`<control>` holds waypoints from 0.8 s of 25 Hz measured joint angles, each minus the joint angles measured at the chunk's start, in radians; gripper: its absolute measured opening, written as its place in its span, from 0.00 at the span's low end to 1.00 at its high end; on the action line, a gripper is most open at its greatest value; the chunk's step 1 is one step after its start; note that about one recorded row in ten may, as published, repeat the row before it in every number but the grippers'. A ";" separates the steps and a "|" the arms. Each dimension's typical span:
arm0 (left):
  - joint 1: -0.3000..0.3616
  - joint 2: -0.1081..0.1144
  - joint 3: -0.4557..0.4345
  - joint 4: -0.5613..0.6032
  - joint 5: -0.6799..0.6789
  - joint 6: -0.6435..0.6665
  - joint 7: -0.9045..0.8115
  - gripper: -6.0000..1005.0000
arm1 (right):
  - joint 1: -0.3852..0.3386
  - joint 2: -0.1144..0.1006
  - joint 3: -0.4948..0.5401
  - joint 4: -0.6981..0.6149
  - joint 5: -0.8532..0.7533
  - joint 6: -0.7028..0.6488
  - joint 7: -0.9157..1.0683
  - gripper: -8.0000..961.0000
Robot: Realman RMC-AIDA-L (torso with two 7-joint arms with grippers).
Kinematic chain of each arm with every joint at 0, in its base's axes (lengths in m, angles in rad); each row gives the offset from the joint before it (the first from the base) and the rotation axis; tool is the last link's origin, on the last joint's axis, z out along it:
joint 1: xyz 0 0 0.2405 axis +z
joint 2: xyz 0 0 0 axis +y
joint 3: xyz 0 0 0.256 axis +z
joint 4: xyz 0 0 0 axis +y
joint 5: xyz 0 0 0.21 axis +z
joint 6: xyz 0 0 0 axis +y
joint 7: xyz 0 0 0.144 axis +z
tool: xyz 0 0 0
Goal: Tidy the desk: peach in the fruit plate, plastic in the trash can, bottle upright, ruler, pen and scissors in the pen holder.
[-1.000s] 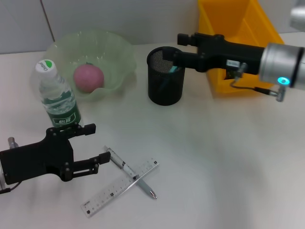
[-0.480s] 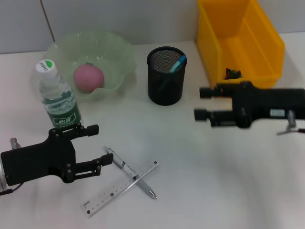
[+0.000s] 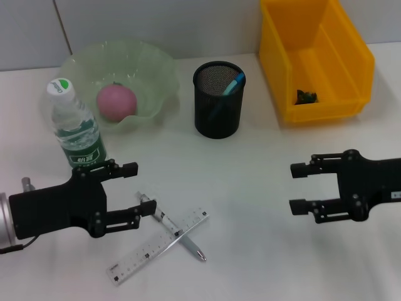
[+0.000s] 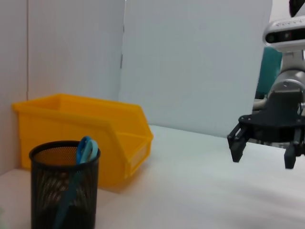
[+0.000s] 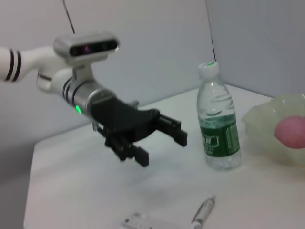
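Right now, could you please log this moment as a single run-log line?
left gripper: open by pen | right gripper: open, empty | pen across ruler | scissors in pen holder | bottle upright

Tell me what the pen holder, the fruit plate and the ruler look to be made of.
Pen holder: black metal mesh, probably; the weave shows and the blue scissors are visible through it. Fruit plate: pale green translucent plastic or glass, with a wavy rim. Ruler: clear, likely plastic; the table shows through it, under printed marks.
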 joint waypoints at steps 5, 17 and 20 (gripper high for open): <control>-0.047 -0.002 0.021 0.008 0.010 0.000 -0.074 0.80 | -0.019 0.001 0.010 -0.015 -0.022 0.007 -0.059 0.75; -0.174 -0.004 0.193 0.181 0.127 -0.035 -0.468 0.80 | 0.005 -0.002 0.014 -0.025 -0.107 0.055 -0.062 0.75; -0.240 -0.006 0.292 0.258 0.224 -0.074 -0.672 0.80 | 0.008 -0.001 0.008 -0.042 -0.129 0.051 -0.062 0.75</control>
